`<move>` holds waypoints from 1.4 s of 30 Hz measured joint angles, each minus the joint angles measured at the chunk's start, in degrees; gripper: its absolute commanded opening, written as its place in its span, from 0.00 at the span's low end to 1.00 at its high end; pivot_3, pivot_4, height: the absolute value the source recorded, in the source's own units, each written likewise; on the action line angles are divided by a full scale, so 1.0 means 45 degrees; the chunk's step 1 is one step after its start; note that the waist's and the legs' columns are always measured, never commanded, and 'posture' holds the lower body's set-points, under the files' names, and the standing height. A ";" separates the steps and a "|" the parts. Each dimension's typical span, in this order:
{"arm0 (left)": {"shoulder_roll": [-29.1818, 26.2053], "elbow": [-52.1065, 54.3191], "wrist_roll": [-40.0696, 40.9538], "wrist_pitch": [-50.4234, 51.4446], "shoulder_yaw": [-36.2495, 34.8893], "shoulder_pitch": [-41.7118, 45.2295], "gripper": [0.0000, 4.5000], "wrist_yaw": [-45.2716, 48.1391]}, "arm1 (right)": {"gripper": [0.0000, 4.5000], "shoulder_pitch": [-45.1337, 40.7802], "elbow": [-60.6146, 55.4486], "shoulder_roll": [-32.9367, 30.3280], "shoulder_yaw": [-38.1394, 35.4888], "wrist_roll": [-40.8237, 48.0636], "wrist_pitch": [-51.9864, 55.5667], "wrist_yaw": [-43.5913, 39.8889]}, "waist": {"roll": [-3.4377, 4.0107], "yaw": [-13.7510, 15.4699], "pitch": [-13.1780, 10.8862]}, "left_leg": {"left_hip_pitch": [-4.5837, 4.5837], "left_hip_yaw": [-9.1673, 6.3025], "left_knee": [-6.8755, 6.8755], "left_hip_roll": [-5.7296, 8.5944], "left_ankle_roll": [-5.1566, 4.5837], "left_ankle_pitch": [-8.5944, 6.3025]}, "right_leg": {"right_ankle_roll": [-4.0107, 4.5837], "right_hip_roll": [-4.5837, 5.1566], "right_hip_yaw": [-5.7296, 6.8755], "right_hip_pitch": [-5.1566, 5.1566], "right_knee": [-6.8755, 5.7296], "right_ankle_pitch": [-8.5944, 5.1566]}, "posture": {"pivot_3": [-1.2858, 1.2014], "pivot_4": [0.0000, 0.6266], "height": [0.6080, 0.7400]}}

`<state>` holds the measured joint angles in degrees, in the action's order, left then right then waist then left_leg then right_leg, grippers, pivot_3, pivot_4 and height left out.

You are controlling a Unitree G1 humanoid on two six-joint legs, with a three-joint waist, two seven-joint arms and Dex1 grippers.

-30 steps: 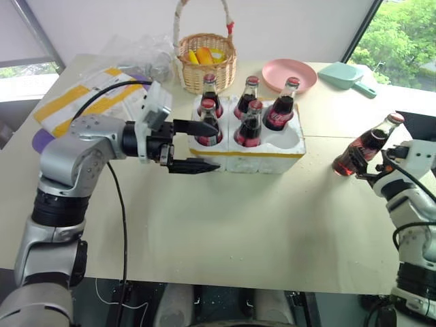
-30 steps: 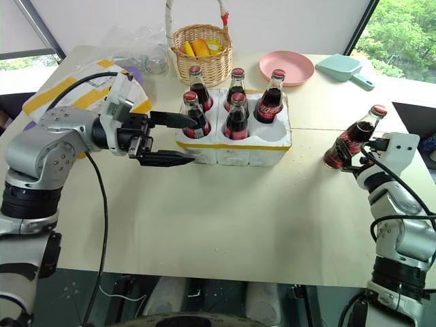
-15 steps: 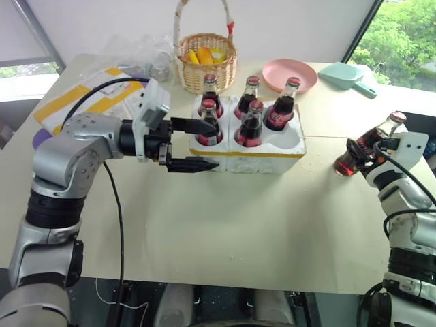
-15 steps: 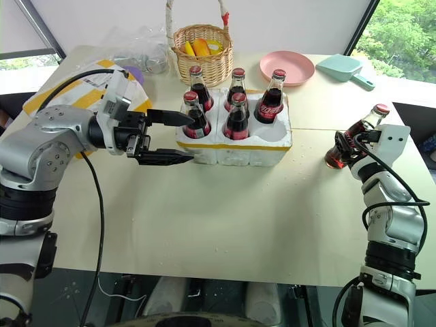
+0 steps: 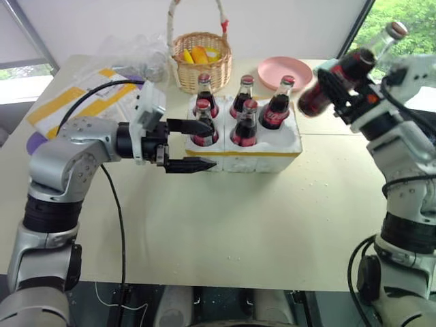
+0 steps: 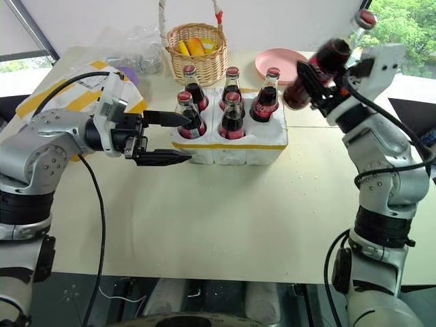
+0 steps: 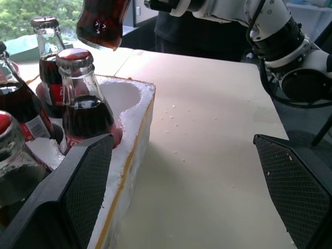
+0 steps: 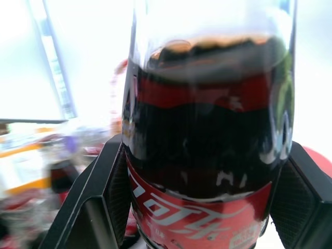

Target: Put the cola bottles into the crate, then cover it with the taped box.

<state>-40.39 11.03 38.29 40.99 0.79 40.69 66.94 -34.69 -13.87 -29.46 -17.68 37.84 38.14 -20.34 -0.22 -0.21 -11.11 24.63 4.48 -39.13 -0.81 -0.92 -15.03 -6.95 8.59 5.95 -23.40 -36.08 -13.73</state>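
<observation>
The right end effector is clamped on the labelled body of the sixth cola bottle, tilted above the crate; smooth, weighty, breakable glass, judged best gripped mid-body; left end effector gapes wide.

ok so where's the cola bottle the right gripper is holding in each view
Left eye view: held bottle at upper right, tilted, above the crate's right end.
Right eye view: same bottle at upper right, clamped in the right gripper.
Left wrist view: its dark base hangs over the crate.
Right wrist view: it stands between the fingers.
Shared landmark: the crate.
</observation>
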 measured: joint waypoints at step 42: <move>-0.2370 0.1062 -0.2458 -0.1504 -0.3203 -0.3639 1.00 -0.3589 | 0.99 0.0323 0.0111 -0.5017 -0.0562 0.0311 0.2082 -0.6188 | -0.0004 -0.0073 -0.0004 | -0.0017 0.0004 0.0007 -0.0016 -0.0066 -0.0040 | 0.0002 -0.0004 0.0001 0.0000 0.0002 0.0001 | 0.52 0.24 1.00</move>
<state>-51.06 15.81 27.23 34.23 -13.62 24.31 50.79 -33.23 -13.37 -52.04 -20.21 39.25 47.51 -48.19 -0.23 -0.54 -11.13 24.56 4.50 -39.09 -0.88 -1.22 -15.21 -6.94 8.57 5.96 -23.40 -36.08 -13.73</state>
